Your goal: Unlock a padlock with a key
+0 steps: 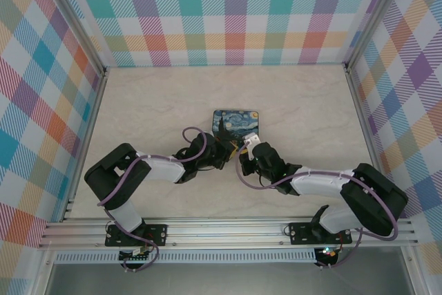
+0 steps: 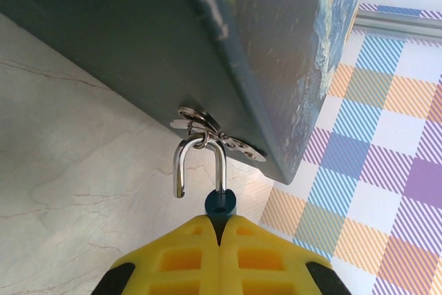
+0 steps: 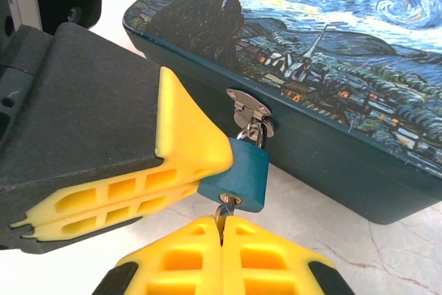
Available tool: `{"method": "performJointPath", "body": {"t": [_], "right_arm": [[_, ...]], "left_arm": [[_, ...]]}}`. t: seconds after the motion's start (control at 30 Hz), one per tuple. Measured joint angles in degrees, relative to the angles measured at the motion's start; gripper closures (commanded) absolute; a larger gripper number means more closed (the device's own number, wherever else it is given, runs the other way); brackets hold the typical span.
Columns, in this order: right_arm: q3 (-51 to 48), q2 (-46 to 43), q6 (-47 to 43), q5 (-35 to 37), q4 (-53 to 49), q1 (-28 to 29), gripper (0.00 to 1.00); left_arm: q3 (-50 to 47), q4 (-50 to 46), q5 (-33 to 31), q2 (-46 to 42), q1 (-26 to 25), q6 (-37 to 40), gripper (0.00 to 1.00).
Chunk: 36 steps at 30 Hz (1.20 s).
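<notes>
Marble-look table (image 1: 159, 101), plaid walls (image 1: 235, 12) on three sides.

Top view: box (image 1: 236, 121) sits mid-table, painted lid up. Both arms reach in to its near edge. Left gripper (image 1: 222, 153) and right gripper (image 1: 245, 153) meet tip to tip just in front of the box. Can't tell from up here how the jaws stand.

Left wrist: left gripper (image 2: 219, 224) has its yellow fingers (image 2: 179, 260) pressed together, pinching the teal body of the padlock (image 2: 219, 204) at their tips. Silver shackle (image 2: 200, 164) runs up through the hasp (image 2: 214, 136) on the box's front wall. One shackle leg goes into the body. The other ends bare, off to the side of the body. Table lies below-left of the box.

Right wrist: padlock (image 3: 242, 174) hangs from the hasp (image 3: 248, 108) on the box (image 3: 331, 53) front, just above the table. Left gripper's fingers (image 3: 186, 143) come in from the left and clamp the side of the padlock's body. Key (image 3: 222, 211) sits in the keyhole on the padlock's underside, pointing up. Right gripper (image 3: 222, 224) has its fingers nearly together, pinching the key's lower end from below. Key is mostly hidden between the pads, with just a short grey bit showing.
</notes>
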Motion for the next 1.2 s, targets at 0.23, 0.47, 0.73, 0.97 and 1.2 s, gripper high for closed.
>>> {"method": "performJointPath", "body": {"t": [0.23,0.47,0.73,0.97,1.2], "right_arm": [[-0.11,-1.97,1.62,-2.14,-2.32,-0.68,0.72],[-0.22,-11.41,3.10,-5.64,-11.58,-0.85,0.48],[-0.24,-23.30,7.19,-9.90,-23.23,-7.06,0.38],[0.31,-19.74,9.51,-11.02,-29.00,-12.70,0.39],[1.81,-15.98,10.25,-10.93,-29.22,-15.28,0.40]], "left_arm": [[0.00,-0.44,0.00,0.00,-0.02,0.44,1.00],[0.02,-1.64,-1.07,0.00,-0.02,1.77,1.00],[2.03,-6.97,-1.42,0.00,-0.02,7.21,1.00],[5.88,-16.70,-1.79,0.00,-0.15,15.06,1.00],[10.45,-25.83,-4.33,0.02,-1.05,22.03,1.00]]}}
